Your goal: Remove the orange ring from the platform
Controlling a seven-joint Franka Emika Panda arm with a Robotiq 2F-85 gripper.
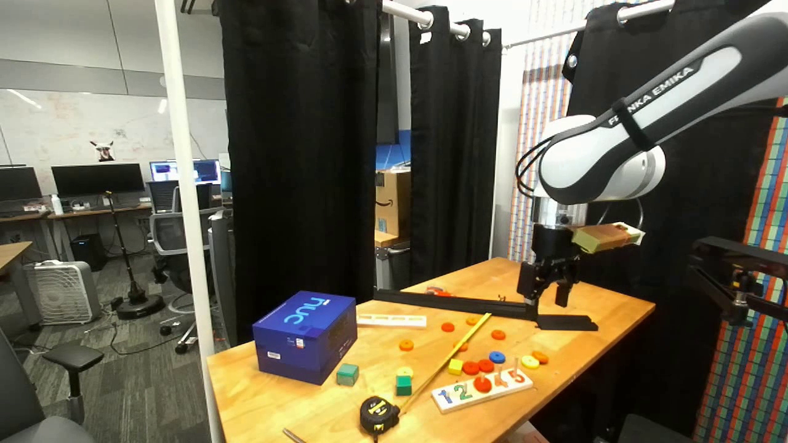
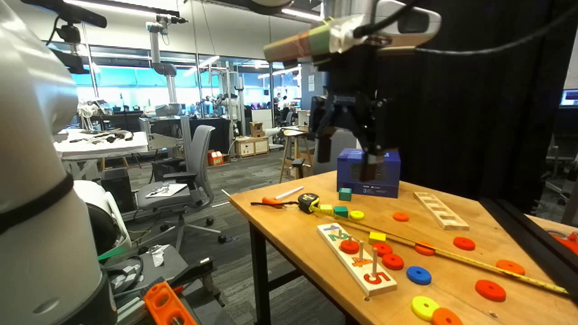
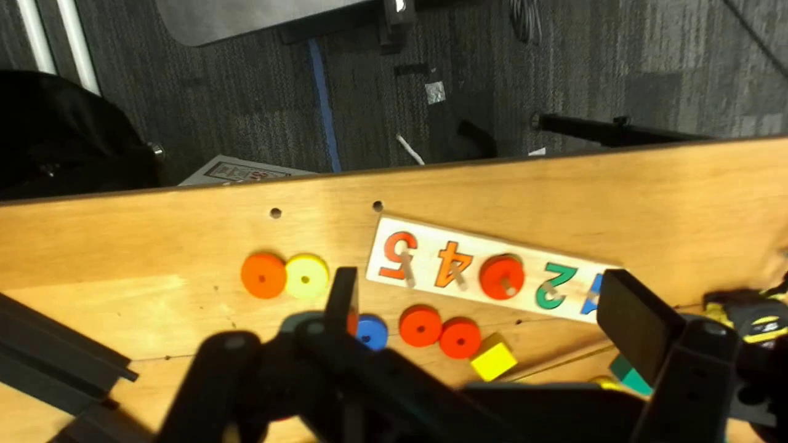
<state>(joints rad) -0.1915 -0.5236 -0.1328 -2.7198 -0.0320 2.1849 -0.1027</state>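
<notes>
Above the table (image 1: 320, 409), in an exterior view: gripper (image 1: 546, 299) hanging, jaws apart. Orange ring (image 1: 482, 386) on the platform (image 1: 471, 397); blue box (image 1: 305, 337) well apart from it. In an exterior view: orange ring around a peg (image 2: 350, 238), yellow block (image 2: 377, 237) near the platform, gripper higher than both. Wrist view: orange ring between 2 (image 3: 556, 285) and 4 (image 3: 454, 264); two red discs (image 3: 420, 326) side by side near the platform; jaws standing wide.

Blue box (image 1: 301, 341), tape measure (image 1: 378, 415), yellow block (image 3: 494, 362), black curtains (image 1: 301, 166)
</notes>
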